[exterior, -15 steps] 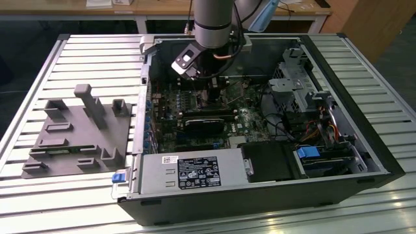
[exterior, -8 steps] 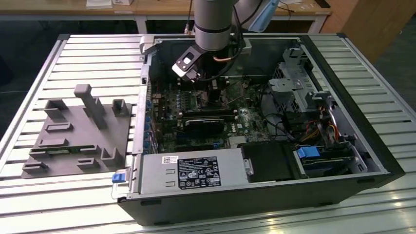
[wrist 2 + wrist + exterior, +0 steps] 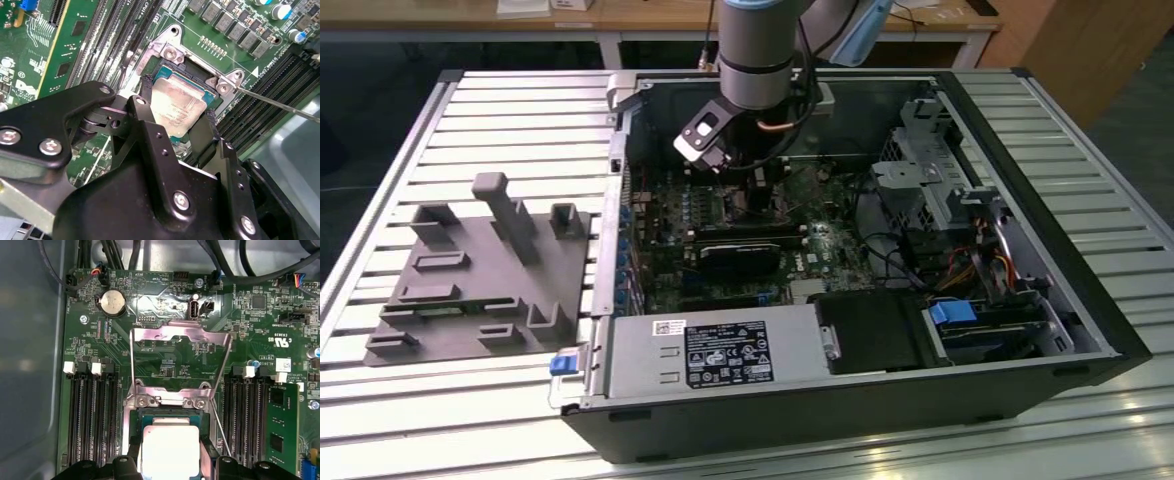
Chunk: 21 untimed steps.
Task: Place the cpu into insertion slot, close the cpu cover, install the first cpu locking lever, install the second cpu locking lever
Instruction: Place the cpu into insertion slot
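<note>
The cpu (image 3: 175,105) is a pale silver square chip, and it sits between my gripper's (image 3: 178,107) black fingers, which press on two of its opposite sides. It lies level over the insertion slot (image 3: 167,50), whose silvery rim and dark inside show around it. In the first wrist view the cpu (image 3: 170,450) is just over the socket edge (image 3: 165,414), with my gripper (image 3: 170,445) around it. The cpu cover (image 3: 180,332) stands swung open beyond the socket. Two thin wire levers (image 3: 131,360) (image 3: 220,430) are raised. In the exterior view my gripper (image 3: 754,195) reaches down into the computer case.
Long black memory slots (image 3: 92,420) (image 3: 247,415) flank the socket. A coin battery (image 3: 112,302) and cables lie beyond the cover. The case walls (image 3: 627,170) hem in the arm. A grey fixture plate (image 3: 480,270) lies outside the case, at the exterior view's left.
</note>
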Available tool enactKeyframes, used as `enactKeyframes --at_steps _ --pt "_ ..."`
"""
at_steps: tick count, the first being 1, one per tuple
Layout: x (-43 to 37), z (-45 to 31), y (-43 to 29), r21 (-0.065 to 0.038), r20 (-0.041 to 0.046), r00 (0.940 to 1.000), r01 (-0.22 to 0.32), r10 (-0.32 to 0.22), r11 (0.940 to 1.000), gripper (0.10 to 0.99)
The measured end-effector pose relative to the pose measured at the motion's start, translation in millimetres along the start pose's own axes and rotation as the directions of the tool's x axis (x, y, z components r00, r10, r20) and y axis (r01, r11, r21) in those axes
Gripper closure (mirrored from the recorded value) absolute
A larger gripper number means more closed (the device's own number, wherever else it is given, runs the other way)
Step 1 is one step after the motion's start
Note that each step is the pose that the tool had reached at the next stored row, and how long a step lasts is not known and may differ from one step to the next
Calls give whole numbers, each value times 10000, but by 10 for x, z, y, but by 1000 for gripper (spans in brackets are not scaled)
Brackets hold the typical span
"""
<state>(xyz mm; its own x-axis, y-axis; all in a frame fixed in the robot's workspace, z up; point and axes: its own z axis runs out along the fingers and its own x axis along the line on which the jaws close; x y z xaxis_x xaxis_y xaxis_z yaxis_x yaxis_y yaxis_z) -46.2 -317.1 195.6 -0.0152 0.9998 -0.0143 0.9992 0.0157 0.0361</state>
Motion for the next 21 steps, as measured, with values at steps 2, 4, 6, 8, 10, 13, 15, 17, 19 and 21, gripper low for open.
enactKeyframes --at_steps 2,4,6,8,10,13,15,17,19,21 --pt "0 4 0 3 2 10000 0 0 10000 549" --pt "1 12 0 1 -2 10000 -1 1 10000 549" --pt "1 22 -1 3 -2 10000 -1 1 10000 549" --pt "0 22 -1 4 0 10000 -1 1 10000 549" --pt "1 22 -1 4 0 10000 -1 1 10000 549" --pt "1 23 -1 3 -1 10000 0 0 10000 549" --pt "1 23 -1 3 -2 10000 -1 1 10000 549" --pt "1 23 -1 3 -1 10000 -1 1 10000 537" --pt "1 24 -1 3 -2 10000 -1 1 10000 475" --pt "1 24 -1 3 -1 10000 0 0 10000 475"
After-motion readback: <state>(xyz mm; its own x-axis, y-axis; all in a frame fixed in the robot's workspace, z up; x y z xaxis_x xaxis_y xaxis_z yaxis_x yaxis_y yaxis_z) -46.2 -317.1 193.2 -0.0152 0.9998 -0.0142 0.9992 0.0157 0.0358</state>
